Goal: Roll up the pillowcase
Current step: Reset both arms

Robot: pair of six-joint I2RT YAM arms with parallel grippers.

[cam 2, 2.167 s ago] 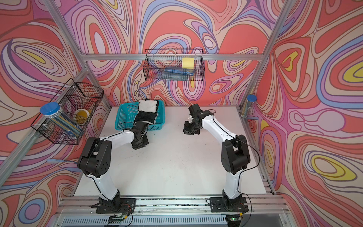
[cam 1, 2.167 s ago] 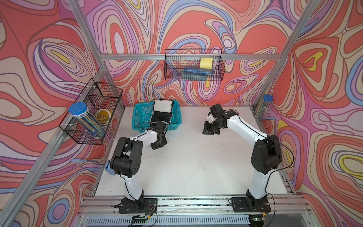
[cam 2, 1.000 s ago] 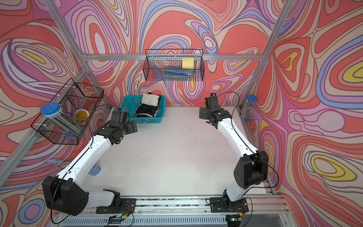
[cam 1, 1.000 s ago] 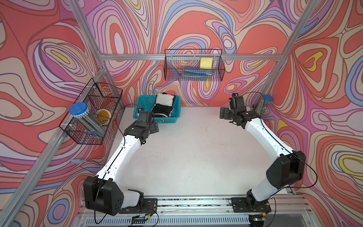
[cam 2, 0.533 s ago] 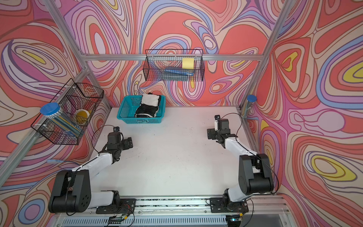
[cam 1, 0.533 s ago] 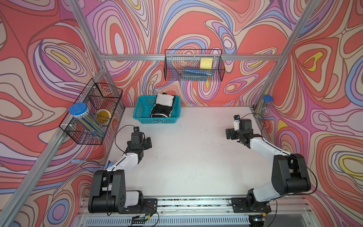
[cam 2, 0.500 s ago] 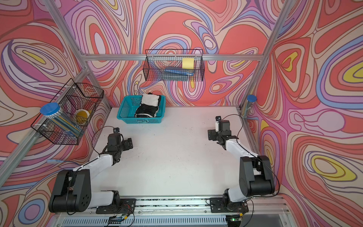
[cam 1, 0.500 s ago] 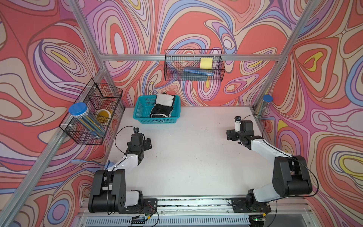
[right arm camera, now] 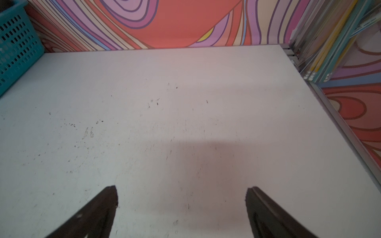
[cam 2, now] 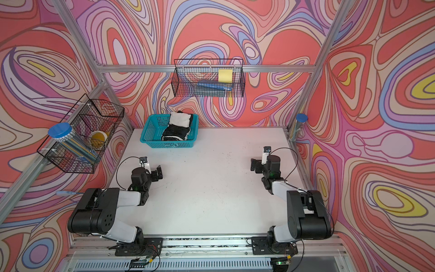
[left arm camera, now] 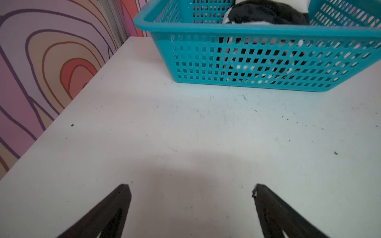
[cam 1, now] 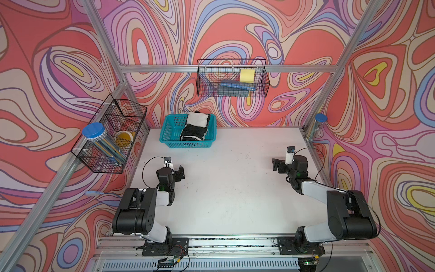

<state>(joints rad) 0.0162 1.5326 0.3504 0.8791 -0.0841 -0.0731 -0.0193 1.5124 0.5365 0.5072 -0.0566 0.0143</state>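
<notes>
Near the left edge of the table (cam 1: 230,193), the left gripper (cam 1: 179,173) is now drawn back and tucked low in front of its own folded arm. It is no longer stretched towards the teal basket (cam 1: 188,144), as it is in the views of a second or two ago. Its fingers (left arm camera: 115,206) are spread wide, and only bare tabletop is seen between them in the left wrist view.

The pillowcase (cam 1: 195,128) is left inside the basket near the back left corner of the table. In both top views it is seen as a compact black and white bundle, lying along the right half of the basket with its white end propped on the back rim. It is touched by neither arm.

Near the right edge, the right gripper (cam 1: 277,166) is likewise pulled back from the back of the table. Its fingers (right arm camera: 99,208) are spread, and nothing is held between them.

With both arms retracted and empty and the bundle left in the basket, the rolling is judged to be finished. How tightly the cloth is rolled cannot be told from these views.
</notes>
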